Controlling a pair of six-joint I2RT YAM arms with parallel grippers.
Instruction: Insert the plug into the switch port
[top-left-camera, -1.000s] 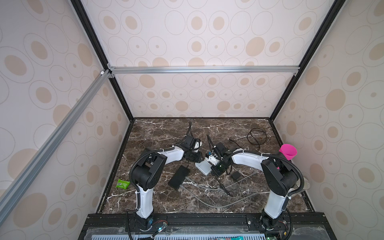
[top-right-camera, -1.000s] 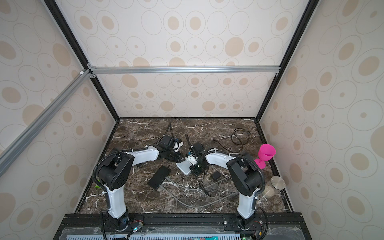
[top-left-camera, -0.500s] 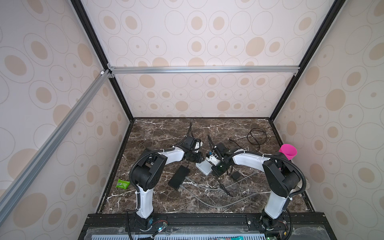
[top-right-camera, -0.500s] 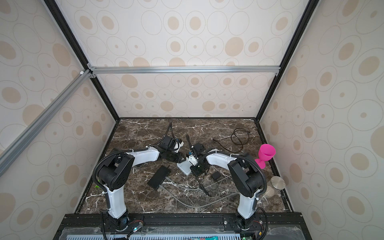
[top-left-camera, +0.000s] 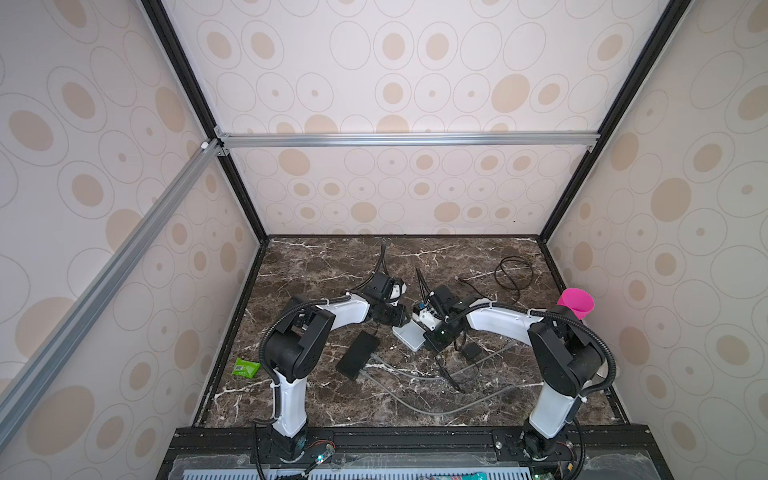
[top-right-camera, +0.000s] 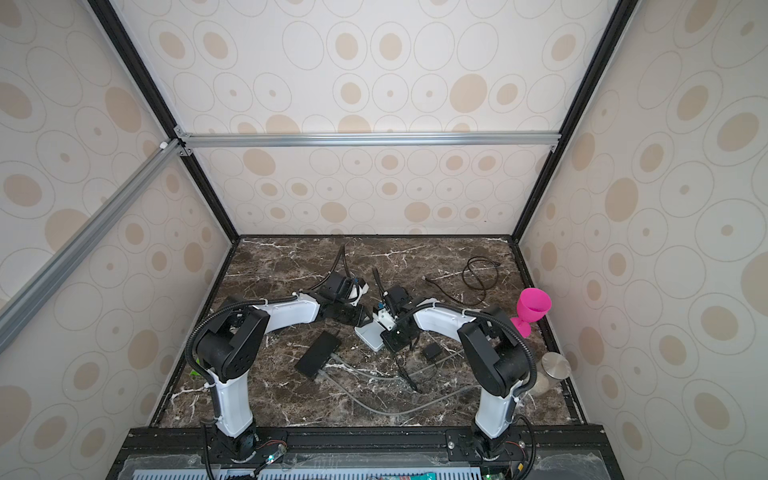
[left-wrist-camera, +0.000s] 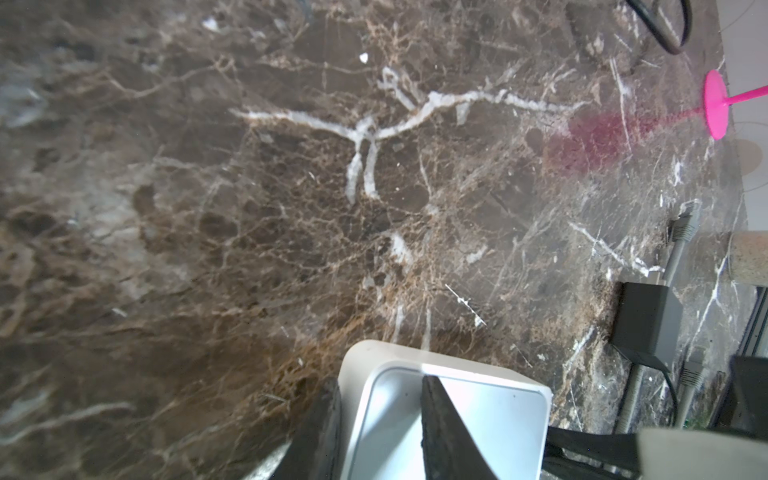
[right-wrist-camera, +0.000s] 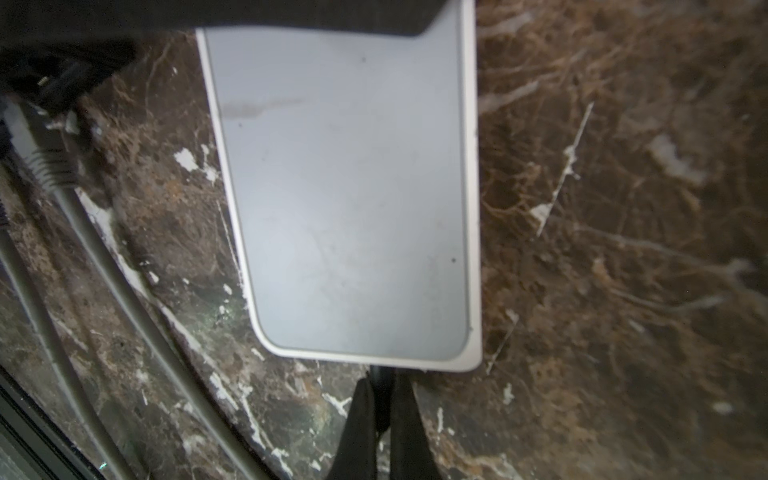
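plug (right-wrist-camera: 380, 380) sits pinched in our right jaws, which are closed tight on it, its tip meeting the switch (right-wrist-camera: 349, 187) at its right edge, mid tabletop (right-wrist-camera: 623, 249). our left jaws are clamped over the switch's far left end. we cannot see the port; if the plug is off-line, pushing may tilt it in the pinch or twist the switch free.

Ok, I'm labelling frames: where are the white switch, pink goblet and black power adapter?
white switch (right-wrist-camera: 345, 199): right wrist view, top face.
pink goblet (top-right-camera: 533, 311): in a top view, bowl.
black power adapter (left-wrist-camera: 644, 320): left wrist view, top face.
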